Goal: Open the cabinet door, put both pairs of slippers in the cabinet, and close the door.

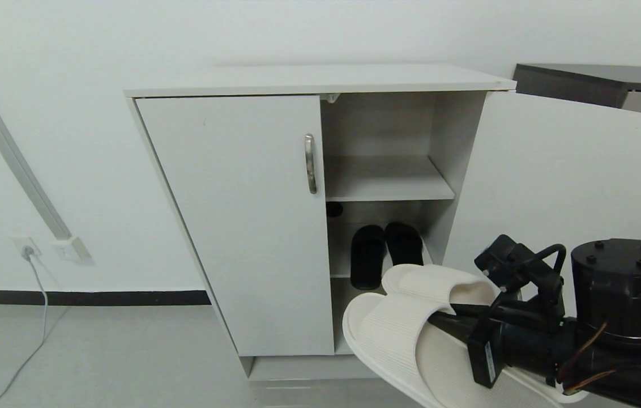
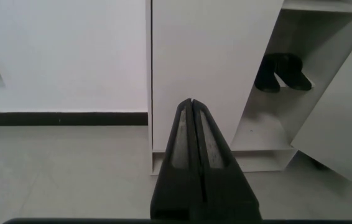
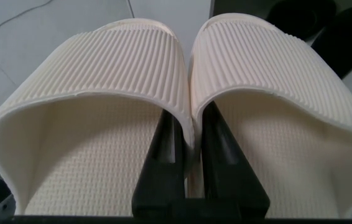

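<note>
The white cabinet (image 1: 230, 215) has its right door (image 1: 558, 187) swung open and its left door shut. A pair of black slippers (image 1: 380, 249) lies on the lower shelf, also seen in the left wrist view (image 2: 282, 71). My right gripper (image 3: 190, 140) is shut on the pair of cream ribbed slippers (image 3: 132, 81), one finger inside each strap, pinching the inner edges together. In the head view the cream slippers (image 1: 411, 317) hang in front of the open compartment, low and right. My left gripper (image 2: 192, 106) is shut with nothing in it, low in front of the cabinet's shut door.
An empty upper shelf (image 1: 388, 178) sits above the black slippers. The bottom compartment floor (image 2: 260, 134) is bare. A wall socket with a grey cable (image 1: 29, 252) is at the left. A dark table top (image 1: 598, 76) stands behind the open door. Grey floor (image 1: 99, 357) lies open to the left.
</note>
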Available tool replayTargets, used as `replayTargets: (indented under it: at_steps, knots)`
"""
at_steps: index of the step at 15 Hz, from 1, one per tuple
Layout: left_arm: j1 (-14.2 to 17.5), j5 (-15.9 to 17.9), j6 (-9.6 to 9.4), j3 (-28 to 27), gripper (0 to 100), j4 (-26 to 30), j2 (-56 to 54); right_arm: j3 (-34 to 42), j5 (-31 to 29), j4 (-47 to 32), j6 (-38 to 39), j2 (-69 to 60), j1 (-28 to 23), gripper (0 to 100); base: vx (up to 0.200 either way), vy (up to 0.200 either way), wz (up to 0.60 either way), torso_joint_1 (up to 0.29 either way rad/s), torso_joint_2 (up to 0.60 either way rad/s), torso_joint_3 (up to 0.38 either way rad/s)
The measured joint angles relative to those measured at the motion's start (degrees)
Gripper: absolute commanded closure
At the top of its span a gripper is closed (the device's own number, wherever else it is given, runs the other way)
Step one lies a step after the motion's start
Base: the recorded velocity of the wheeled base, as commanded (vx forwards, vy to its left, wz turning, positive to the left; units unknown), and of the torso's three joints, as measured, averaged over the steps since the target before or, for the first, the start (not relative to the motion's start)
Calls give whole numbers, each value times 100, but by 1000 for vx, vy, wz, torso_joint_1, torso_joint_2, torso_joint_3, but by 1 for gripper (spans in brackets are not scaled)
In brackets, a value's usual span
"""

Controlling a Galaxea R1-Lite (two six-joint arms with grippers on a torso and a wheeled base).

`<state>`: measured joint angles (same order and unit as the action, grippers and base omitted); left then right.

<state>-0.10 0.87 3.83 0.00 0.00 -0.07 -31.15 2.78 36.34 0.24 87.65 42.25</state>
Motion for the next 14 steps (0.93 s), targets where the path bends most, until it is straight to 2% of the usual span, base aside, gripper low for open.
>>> replayTargets:
  at_steps: [3, 7, 10, 14]
  knots:
    - [0, -5, 9, 0, 100, -7, 0, 9, -24, 184, 0, 146, -11, 100, 0, 0, 0, -1, 95, 92]
    - [0, -9, 20, 0, 100, -7, 0, -29, -524, 345, 2, 441, -9, 100, 0, 0, 0, 0, 0, 0]
    - [0, -9, 20, 0, 100, -7, 0, -400, -1679, 490, 205, 872, 199, 100, 0, 0, 0, 0, 0, 0]
    - [0, -9, 20, 0, 100, -7, 0, -1560, -3822, 450, 994, 2083, 553, 100, 0, 0, 0, 0, 0, 0]
